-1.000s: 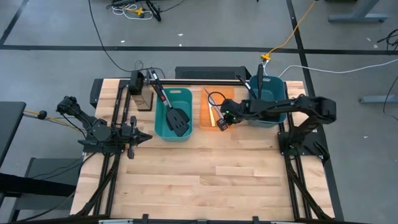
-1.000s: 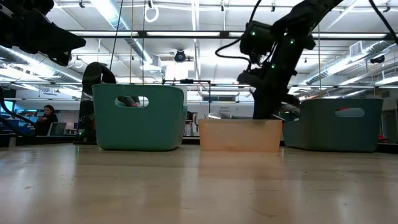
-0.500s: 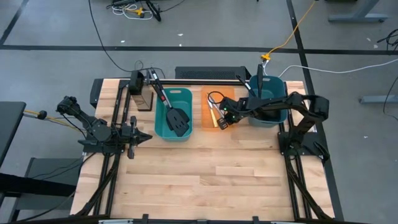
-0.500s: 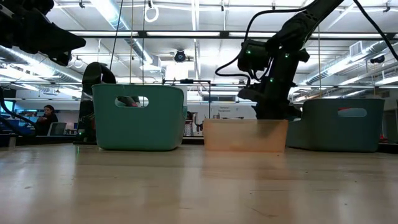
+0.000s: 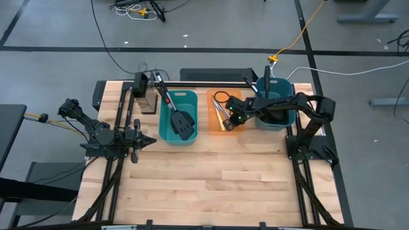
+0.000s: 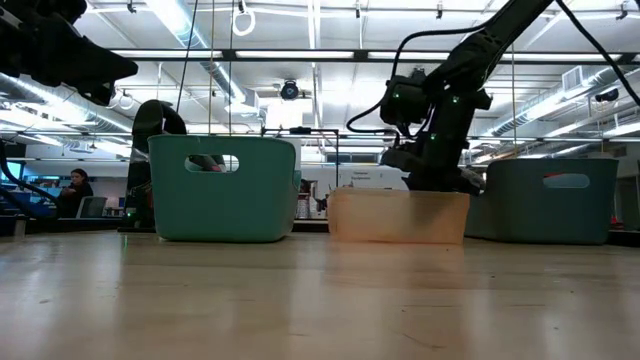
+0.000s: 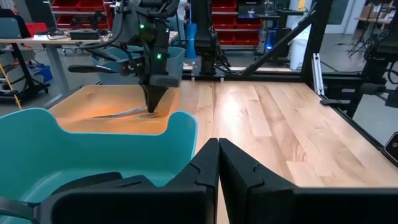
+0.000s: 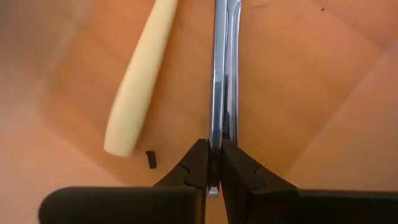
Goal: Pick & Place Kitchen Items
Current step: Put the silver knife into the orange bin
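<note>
My right gripper [image 5: 229, 121] reaches down into the orange bin [image 5: 234, 97] and is shut on a silver table knife [image 8: 221, 74]. A thin yellowish stick-like piece [image 8: 140, 81] lies on the bin's floor beside the knife. One black slotted spatula lies in the left teal bin [image 5: 192, 97], its red-marked handle leaning over the far-left rim. My left gripper [image 5: 151, 139] is shut and empty at the table's left side. It also shows in the left wrist view [image 7: 218, 163]. My right gripper pinches the silver knife near one end [image 8: 216, 138] between its two fingers. The fingers [image 7: 152, 102] point down into the orange bin from above. The knife runs on away from the fingertips, low over the bin's floor; whether it rests there, I cannot tell.
A second teal bin [image 5: 276, 86] stands at the far right, under my right arm. A black box [image 5: 142, 89] stands at the far left corner. The near half of the wooden table [image 5: 211, 185] is bare. A person sits in the room behind [image 6: 75, 185].
My right gripper has gone down deeper into the orange bin, staying shut on the knife, and its arm has drawn in toward the table's left. The orange bin has slid a little toward the table's right.
</note>
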You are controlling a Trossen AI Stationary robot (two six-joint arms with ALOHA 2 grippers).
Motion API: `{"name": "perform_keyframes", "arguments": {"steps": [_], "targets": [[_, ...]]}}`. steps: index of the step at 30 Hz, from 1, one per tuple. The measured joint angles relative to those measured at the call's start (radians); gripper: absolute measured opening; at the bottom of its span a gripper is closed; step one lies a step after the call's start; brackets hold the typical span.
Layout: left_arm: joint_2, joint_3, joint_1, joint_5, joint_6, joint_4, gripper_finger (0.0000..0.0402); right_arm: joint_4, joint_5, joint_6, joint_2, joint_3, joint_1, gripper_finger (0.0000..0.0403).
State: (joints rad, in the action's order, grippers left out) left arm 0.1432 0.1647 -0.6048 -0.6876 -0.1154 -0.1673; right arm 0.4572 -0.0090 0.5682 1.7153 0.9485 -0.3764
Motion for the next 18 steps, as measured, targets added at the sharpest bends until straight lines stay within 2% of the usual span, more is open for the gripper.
{"name": "perform_keyframes", "arguments": {"steps": [7,18], "targets": [[0.000,0.000,0.000,0.000,0.000,-0.002,0.0015,-0.022,0.003,-0.017,0.019,0.002,-0.008,0.0029],[0.000,0.000,0.000,0.000,0.002,-0.002,0.0015,-0.030,-0.030,-0.055,0.029,0.049,-0.009,0.0075]]}}
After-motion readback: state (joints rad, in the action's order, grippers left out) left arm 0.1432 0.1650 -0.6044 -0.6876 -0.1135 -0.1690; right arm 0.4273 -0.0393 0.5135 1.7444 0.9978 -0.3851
